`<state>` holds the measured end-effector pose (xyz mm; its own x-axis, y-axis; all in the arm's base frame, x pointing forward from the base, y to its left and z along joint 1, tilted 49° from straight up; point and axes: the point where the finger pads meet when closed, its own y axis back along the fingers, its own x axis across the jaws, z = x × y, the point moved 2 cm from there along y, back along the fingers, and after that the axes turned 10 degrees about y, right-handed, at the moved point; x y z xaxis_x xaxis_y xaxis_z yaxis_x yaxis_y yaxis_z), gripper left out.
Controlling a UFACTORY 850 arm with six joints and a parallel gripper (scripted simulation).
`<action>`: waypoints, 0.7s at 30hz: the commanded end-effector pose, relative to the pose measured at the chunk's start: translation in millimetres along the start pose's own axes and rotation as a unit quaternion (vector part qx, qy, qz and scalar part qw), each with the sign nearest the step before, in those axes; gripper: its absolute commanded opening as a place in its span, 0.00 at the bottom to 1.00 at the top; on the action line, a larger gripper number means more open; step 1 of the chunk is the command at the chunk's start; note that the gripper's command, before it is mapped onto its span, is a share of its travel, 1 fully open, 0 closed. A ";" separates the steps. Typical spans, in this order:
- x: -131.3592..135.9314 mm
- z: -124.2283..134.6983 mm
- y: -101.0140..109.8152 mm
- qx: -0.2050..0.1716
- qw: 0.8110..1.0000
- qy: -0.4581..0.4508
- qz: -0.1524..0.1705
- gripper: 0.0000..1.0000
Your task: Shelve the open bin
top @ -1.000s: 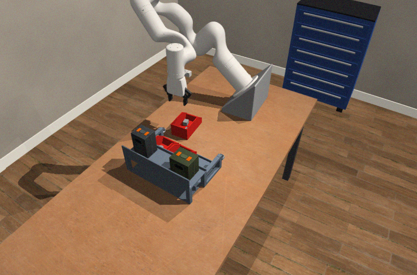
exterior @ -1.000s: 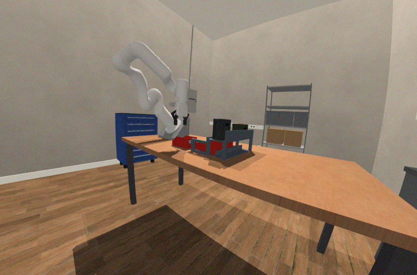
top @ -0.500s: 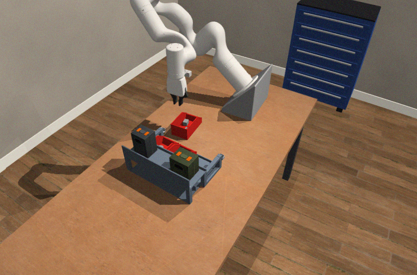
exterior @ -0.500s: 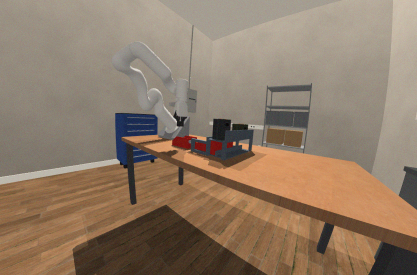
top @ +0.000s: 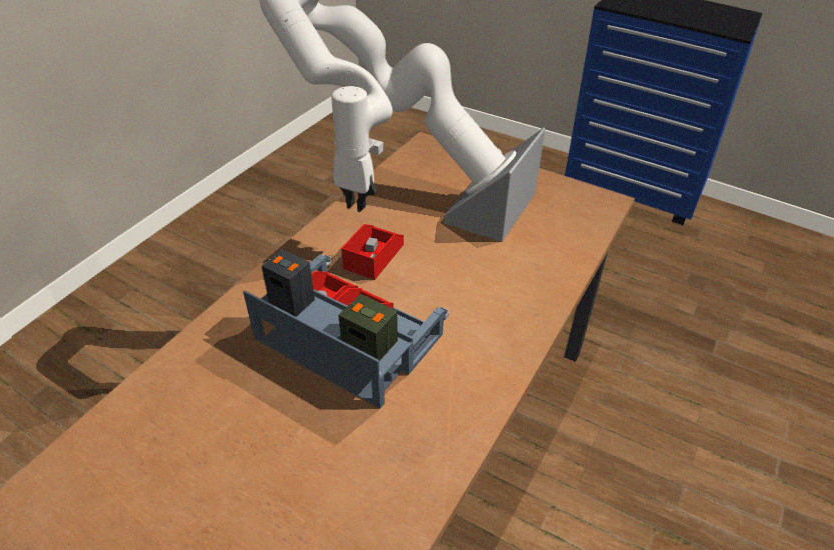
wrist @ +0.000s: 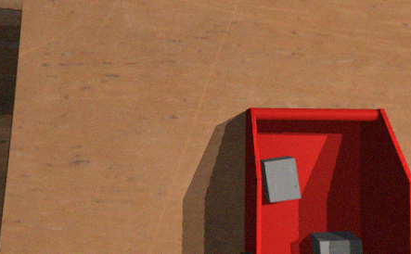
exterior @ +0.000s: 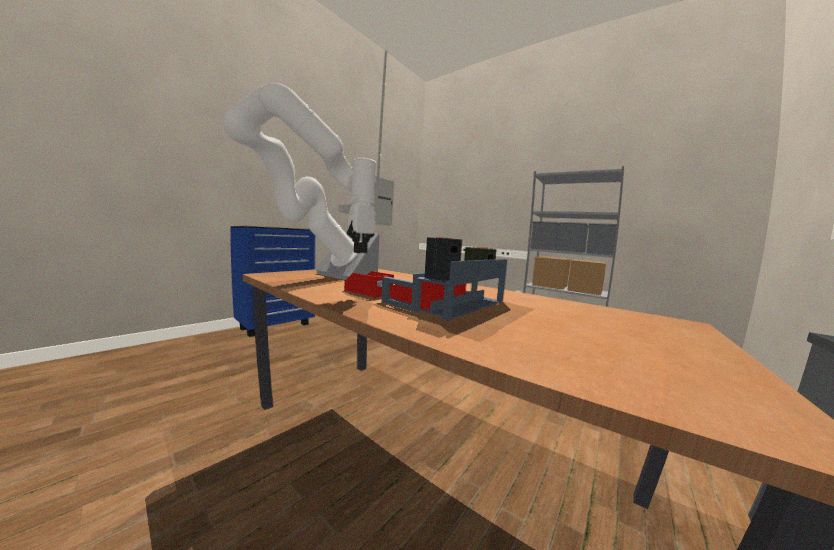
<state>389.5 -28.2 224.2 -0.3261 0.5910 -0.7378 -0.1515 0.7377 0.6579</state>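
The loose red bin [top: 359, 260] [exterior: 363, 284] [wrist: 314, 114] stands on the table between the arm's base and the grey shelf [top: 314, 343] [exterior: 460, 272]. Two grey parts [wrist: 281, 179] lie in it. Two red bins [top: 330, 284] [exterior: 431, 295] sit in the shelf's row under its low board. My gripper [top: 358, 201] [exterior: 360, 245] points straight down, well above the table, behind and to the left of the loose bin. Its fingers are narrowed to a small gap with nothing between them. The fingers do not show in the wrist view.
A dark grey box [top: 288, 282] and a green box [top: 368, 329] stand on the shelf's top board. The arm's grey wedge base [top: 496, 201] is at the table's far end. A blue drawer cabinet [top: 658, 110] [exterior: 272, 259] and a metal rack [exterior: 577, 227] stand off the table.
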 end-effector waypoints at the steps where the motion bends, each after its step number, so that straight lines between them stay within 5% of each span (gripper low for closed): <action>1: -0.1 0.5 0.4 -0.001 1.000 0.000 0.000 0.29; 5: -0.1 0.5 0.4 -0.001 1.000 0.000 0.000 0.29; 10: -0.1 0.5 -29.6 -0.001 1.000 0.000 0.000 0.29; 21: -0.1 0.5 -29.6 -0.001 1.000 0.000 0.000 0.29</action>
<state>394.0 -49.9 204.9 -0.3261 0.5912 -0.7376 -0.1515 0.7375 0.6581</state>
